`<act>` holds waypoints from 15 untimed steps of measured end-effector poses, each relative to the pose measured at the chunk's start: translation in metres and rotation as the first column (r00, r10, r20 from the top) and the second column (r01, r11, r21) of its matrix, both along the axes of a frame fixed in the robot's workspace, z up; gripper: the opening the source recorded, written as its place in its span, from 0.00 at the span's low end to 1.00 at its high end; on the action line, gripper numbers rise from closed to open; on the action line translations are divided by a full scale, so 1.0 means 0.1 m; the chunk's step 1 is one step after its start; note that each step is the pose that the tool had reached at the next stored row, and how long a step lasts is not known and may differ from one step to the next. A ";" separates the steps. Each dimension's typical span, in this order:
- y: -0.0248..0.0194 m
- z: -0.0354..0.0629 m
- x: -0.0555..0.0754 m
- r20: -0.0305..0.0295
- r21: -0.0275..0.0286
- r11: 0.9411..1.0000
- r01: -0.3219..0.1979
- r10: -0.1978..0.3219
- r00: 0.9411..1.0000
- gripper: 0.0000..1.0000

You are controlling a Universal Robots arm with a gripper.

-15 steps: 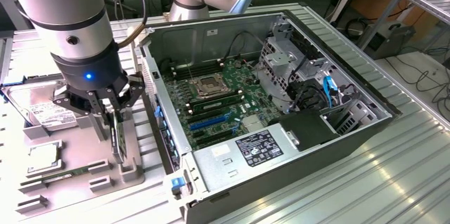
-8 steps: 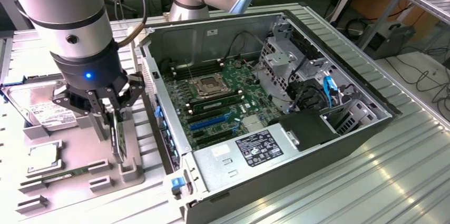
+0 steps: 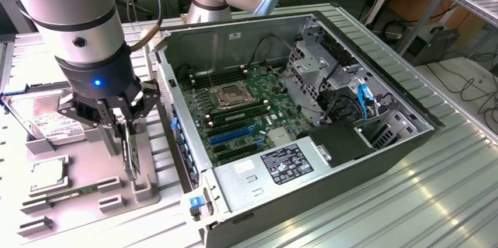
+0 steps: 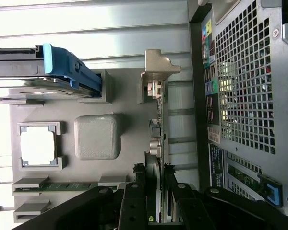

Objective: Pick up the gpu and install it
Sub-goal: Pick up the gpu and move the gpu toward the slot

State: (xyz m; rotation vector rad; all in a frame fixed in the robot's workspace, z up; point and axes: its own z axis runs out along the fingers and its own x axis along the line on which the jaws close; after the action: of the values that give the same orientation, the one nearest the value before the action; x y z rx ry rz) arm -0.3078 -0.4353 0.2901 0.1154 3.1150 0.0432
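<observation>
The gpu [image 3: 133, 157] stands on edge in a slotted holder on the grey fixture tray [image 3: 81, 163], at the exterior view's left, beside the open computer case [image 3: 342, 160]. In the wrist view the gpu [image 4: 156, 139] shows edge-on as a thin dark card, its far end by a grey holder post [image 4: 157, 72]. My gripper [image 3: 128, 143] reaches straight down over it. The black fingers [image 4: 137, 201] press against both faces of the card, so the gripper [image 4: 154, 194] is shut on it. The card's lower edge looks to be still in the holder.
The tray also carries a hard drive [image 3: 46, 122] in a blue-edged caddy [image 4: 62, 72], a processor [image 3: 48, 173] and a green memory stick [image 3: 74, 192]. Inside the case, the motherboard's blue slots [image 3: 233, 137] lie open. The case's perforated rear wall [image 4: 245, 81] is close beside the card.
</observation>
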 end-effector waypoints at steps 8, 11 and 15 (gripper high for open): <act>0.000 0.018 0.00 0.000 0.000 1.000 0.000 0.000 1.000 0.26; 0.000 0.026 0.00 0.000 0.000 1.000 0.000 0.000 1.000 0.26; 0.000 0.036 0.00 0.000 0.000 1.000 0.000 0.000 1.000 0.26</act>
State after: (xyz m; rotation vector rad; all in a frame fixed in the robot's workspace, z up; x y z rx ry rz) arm -0.3078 -0.4353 0.2937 0.1154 3.1150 0.0432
